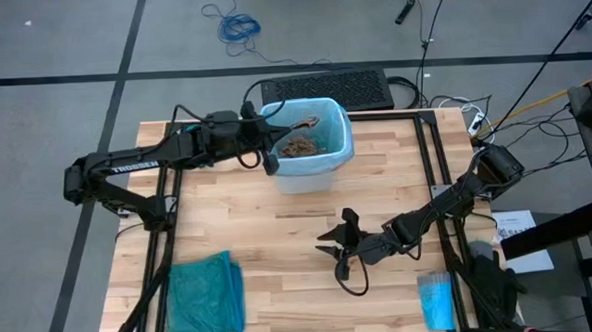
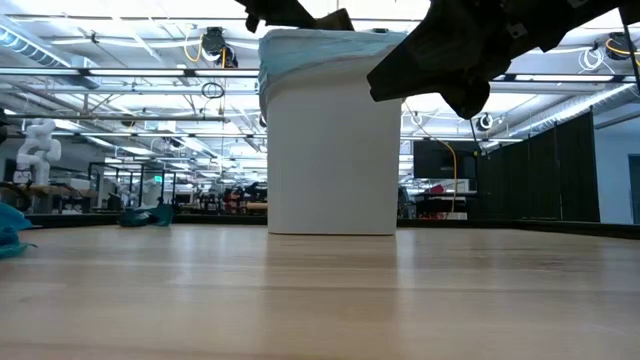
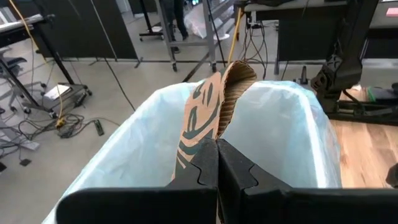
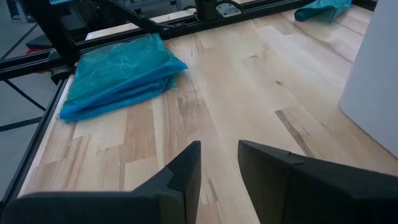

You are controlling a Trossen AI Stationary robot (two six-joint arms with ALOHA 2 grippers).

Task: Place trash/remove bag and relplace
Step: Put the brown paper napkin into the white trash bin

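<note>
Am holding left gripper [image 3: 217, 163] clenched on brown cardboard scrap [image 3: 208, 109] over white bin [image 1: 310, 153] at table's 12 o'clock, lined with pale blue bag [image 3: 283, 130], so scrap drops onto trash [image 1: 300, 144] inside. Right gripper [image 4: 219, 163] waiting near table's middle, fingers parted, empty.

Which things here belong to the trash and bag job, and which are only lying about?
Part of the job:
- white bin
- pale blue bag lining it
- brown scraps inside
- cardboard piece, gripped by the left gripper
- folded blue packet, probably the spare liner

Lying about:
- teal bag
- black floor mat
- right gripper, empty
</note>
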